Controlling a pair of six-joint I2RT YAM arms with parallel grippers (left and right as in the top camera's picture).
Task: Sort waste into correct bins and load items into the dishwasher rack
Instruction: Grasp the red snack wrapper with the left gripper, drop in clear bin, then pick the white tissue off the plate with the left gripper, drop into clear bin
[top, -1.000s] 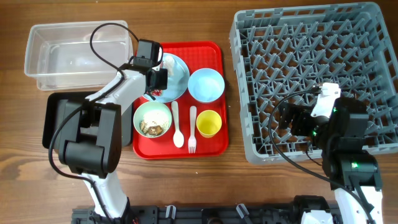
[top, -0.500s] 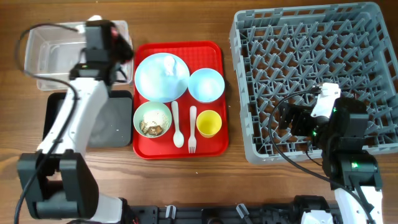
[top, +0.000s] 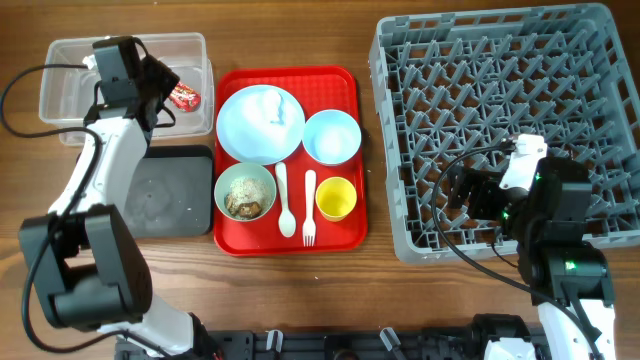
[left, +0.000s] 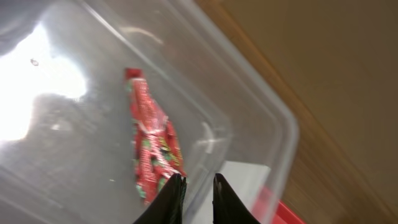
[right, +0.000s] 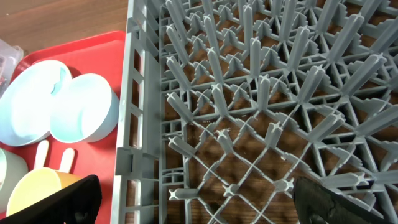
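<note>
The red-and-white snack wrapper (top: 185, 96) lies inside the clear tub (top: 60, 92); it also shows in the left wrist view (left: 152, 146), loose on the tub floor (left: 261, 118). My left gripper (top: 158, 78) (left: 198, 190) hovers over it, jaws slightly apart with nothing between them. The pale blue plate (top: 258, 128) carries a small white scrap (top: 272, 103). The blue bowl (top: 331, 136), the green bowl (top: 245, 191) with crumbly scraps, the yellow cup (top: 335, 198), the spoon (top: 285, 200) and the fork (top: 309, 205) sit on the red tray (top: 345, 80). My right gripper (top: 462, 192) (right: 199, 202) is wide open above the grey rack (top: 500, 110) (right: 249, 93).
The black tray (top: 170, 200) lies in front of the tub, left of the red tray. The right wrist view shows the plate (right: 31, 106), blue bowl (right: 84, 118) and yellow cup (right: 37, 190) beyond the rack's left wall.
My left arm swung from the plate to the tub carrying the wrapper. The wrapper now lies loose in the tub. The right arm has not moved.
</note>
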